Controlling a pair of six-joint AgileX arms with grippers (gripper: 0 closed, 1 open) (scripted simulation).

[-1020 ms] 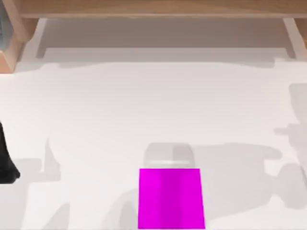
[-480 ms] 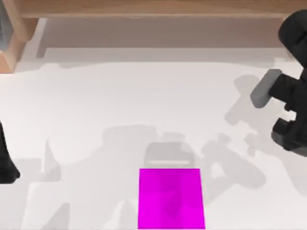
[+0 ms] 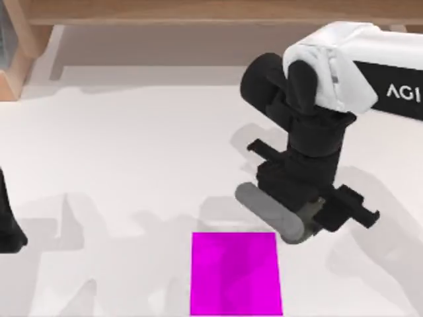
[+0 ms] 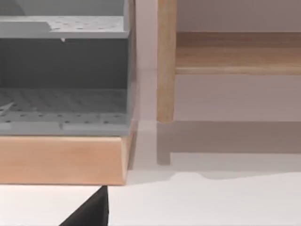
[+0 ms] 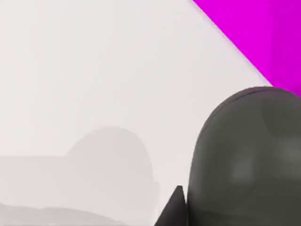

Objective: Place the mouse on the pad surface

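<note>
Our right gripper [image 3: 301,210] pinches the mouse [image 3: 269,212], carrying it above the white table [image 3: 132,152], just beyond the far right corner of the pad [image 3: 234,273], with nothing between them. Our left arm [image 3: 8,221] sits parked at the table's left edge, its gripper's state impossible to tell. A wooden shelf [image 4: 61,157] and post [image 4: 166,61] stand far back.

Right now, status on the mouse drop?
Right claw shut on the mouse, held just off the pad's upper right corner. Left claw parked at the table's left edge. Nothing on the pad.
</note>
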